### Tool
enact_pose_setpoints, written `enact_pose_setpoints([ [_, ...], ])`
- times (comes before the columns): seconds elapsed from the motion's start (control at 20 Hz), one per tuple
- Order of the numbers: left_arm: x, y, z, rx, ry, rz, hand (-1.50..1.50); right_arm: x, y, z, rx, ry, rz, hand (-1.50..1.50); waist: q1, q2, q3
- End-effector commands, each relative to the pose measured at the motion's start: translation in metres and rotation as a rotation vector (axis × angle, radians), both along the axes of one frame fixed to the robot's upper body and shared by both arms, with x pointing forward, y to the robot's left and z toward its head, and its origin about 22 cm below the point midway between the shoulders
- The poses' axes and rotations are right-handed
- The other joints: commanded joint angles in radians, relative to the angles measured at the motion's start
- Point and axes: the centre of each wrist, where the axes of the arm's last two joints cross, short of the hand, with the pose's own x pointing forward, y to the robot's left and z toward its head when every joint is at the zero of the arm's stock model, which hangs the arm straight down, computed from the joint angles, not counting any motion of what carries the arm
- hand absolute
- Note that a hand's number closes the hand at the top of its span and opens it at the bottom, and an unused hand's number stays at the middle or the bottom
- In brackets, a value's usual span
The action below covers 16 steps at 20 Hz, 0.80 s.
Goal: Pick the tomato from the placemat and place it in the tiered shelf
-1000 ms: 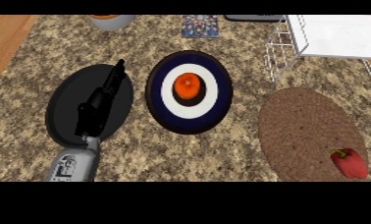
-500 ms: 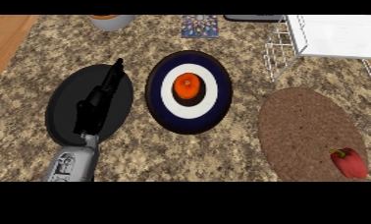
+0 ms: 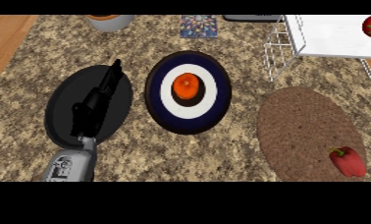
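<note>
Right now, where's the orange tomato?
Head view, centre: the orange tomato sits on the navy-and-white ringed round placemat, between the black plate and brown woven mat.

orange tomato [image 3: 186, 82], navy-white ringed placemat [image 3: 188, 92], speckled tan counter [image 3: 217, 154]

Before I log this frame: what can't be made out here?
- Right hand: in no part of the head view.
- Left hand: dark against the black plate; its finger pose is unreadable.
- Tiered shelf: cut by the right edge, lower tiers unseen.
- Red item on the shelf: mostly cut off.
- Bowl: cut by the top edge.
</note>
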Motion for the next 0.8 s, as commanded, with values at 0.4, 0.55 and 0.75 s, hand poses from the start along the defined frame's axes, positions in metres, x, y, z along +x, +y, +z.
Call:
enact_pose_setpoints([
  [0.4,0.022,0.01,0.002,0.004,-0.001,0.008,0.0,-0.017,-0.011,0.051,0.135,-0.119,0.135,-1.5,-0.007,0.001,0.0],
  [0.55,0.005,-0.004,-0.005,0.003,0.005,0.009,0.0,-0.037,-0.026,0.07,0.239,-0.261,0.12,-1.5,-0.016,-0.004,0.0],
  [0.75,0.001,-0.01,-0.006,-0.003,0.0,0.013,0.0,-0.06,-0.053,0.105,0.315,-0.37,0.055,-1.5,-0.007,-0.002,0.0],
])
